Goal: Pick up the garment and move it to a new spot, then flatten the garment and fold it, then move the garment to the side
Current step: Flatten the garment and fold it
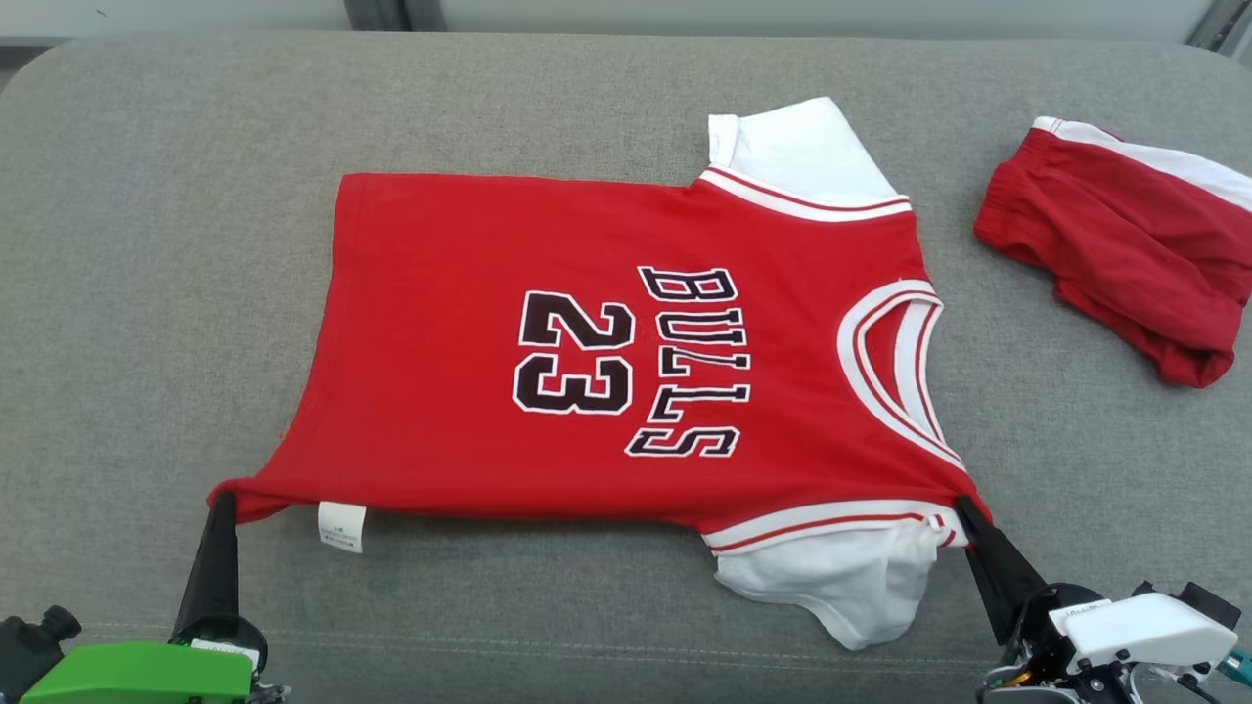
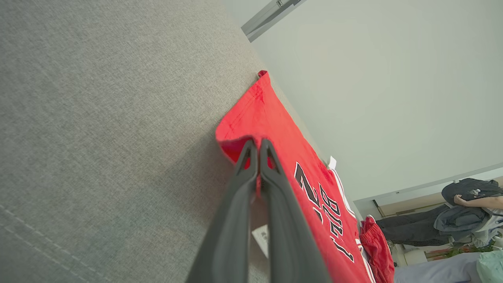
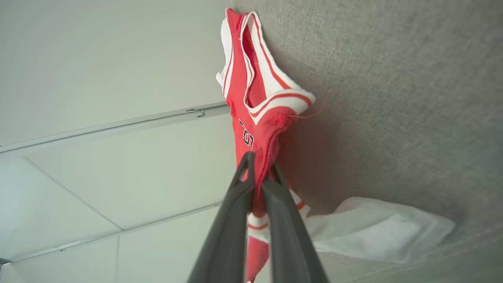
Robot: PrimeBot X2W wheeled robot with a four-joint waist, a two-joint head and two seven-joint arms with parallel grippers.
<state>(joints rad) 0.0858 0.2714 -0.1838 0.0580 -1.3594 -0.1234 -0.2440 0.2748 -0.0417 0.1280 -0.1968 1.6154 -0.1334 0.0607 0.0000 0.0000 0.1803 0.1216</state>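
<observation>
The garment (image 1: 606, 352) is a red jersey with white sleeves, "BULLS 23" on its front, spread flat on the grey cushion with its neck toward the right. My left gripper (image 1: 223, 499) is shut on the near hem corner at the lower left. In the left wrist view the fingers (image 2: 255, 151) pinch red cloth (image 2: 271, 118). My right gripper (image 1: 968, 508) is shut on the near shoulder by the white sleeve (image 1: 851, 577). The right wrist view has my gripper (image 3: 259, 165) clamped on the bunched shoulder cloth (image 3: 255, 90).
Crumpled red shorts (image 1: 1125, 244) with a white stripe lie at the far right of the grey cushion (image 1: 147, 244). A white care label (image 1: 340, 526) hangs from the near hem. In the left wrist view a person's arm (image 2: 479, 202) is far off in the room.
</observation>
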